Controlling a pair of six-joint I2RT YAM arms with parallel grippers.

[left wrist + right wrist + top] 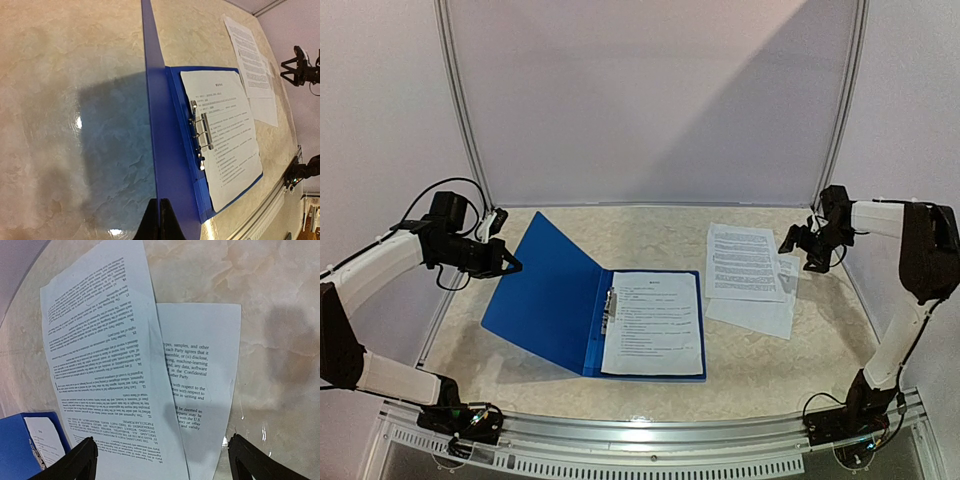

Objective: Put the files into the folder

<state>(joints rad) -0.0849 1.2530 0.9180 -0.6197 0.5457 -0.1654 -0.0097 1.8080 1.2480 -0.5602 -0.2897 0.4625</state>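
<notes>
The blue folder [555, 300] lies open in the middle of the table, its cover raised at a slant on the left. My left gripper [509, 266] is shut on the cover's outer edge and holds it up; in the left wrist view the fingers [151, 222] pinch the cover [167, 165] edge-on. One printed sheet [653, 322] lies inside the folder beside the metal clip [200, 132]. Two more sheets [745, 262] lie overlapped on the table to the right of the folder. My right gripper [800, 253] is open and empty, hovering over them [100, 365].
The table [650, 225] has a marble-patterned top with white walls behind it and at both sides. A metal rail [650, 430] runs along the near edge. The lower loose sheet [200, 370] sticks out from under the upper one. The folder's corner shows in the right wrist view [17, 445].
</notes>
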